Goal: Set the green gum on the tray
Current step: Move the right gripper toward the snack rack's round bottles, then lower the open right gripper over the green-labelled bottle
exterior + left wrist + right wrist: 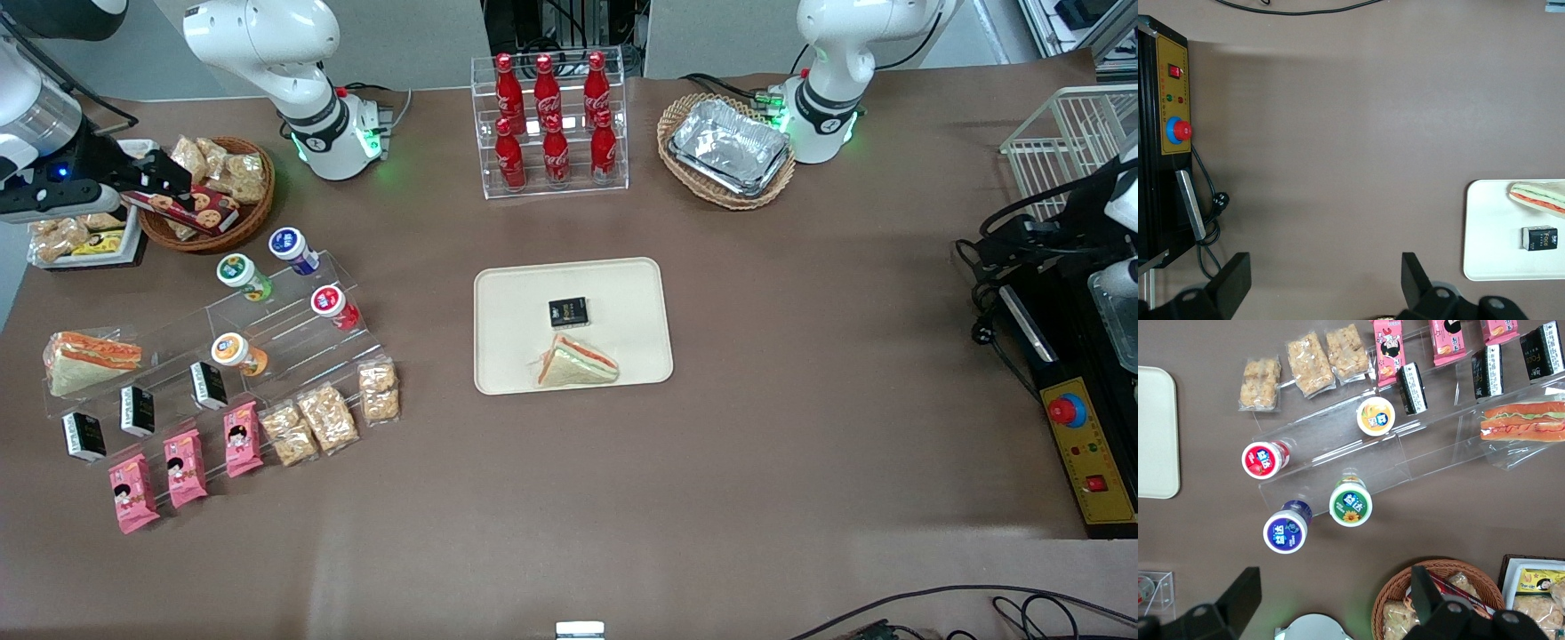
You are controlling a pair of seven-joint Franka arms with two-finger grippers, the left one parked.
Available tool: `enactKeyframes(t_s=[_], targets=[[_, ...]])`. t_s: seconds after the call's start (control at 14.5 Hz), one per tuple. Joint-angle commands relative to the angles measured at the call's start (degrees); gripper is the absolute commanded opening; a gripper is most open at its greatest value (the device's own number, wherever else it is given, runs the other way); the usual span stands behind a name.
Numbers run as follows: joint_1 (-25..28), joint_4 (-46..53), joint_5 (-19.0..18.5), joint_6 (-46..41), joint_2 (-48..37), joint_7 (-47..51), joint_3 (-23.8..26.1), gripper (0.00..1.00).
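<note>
The green gum (242, 276) (1351, 505) is a small yellow-green bottle with a white lid, standing on a clear acrylic stepped stand (293, 333). The cream-beige tray (622, 289) lies mid-table, toward the parked arm from the stand. It also shows in the right wrist view (1155, 433) and the left wrist view (1491, 233). It holds a wrapped sandwich (576, 363) and a small black box (568, 311). My right gripper (167, 176) (1335, 581) is open and empty. It hovers over a wicker snack basket (253, 209), farther from the front camera than the green gum.
Blue (293, 249), red (335, 307) and orange (238, 353) gum bottles share the stand. Sandwich, black boxes, pink packs and snack bags lie around it. A cola rack (549, 124) and a basket of foil trays (727, 151) stand farther back. A control box (1089, 453) sits at the parked arm's end.
</note>
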Motion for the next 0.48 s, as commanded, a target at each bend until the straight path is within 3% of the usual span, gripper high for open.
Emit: enactKeyframes(t_s=[0.0, 0.41], targets=[[0.0, -0.8, -0.8, 1.8, 0.1, 0.7, -0.1, 1.00], [-1.2, -6.0, -0.8, 7.3, -0.7, 0.3, 0.0, 1.00]])
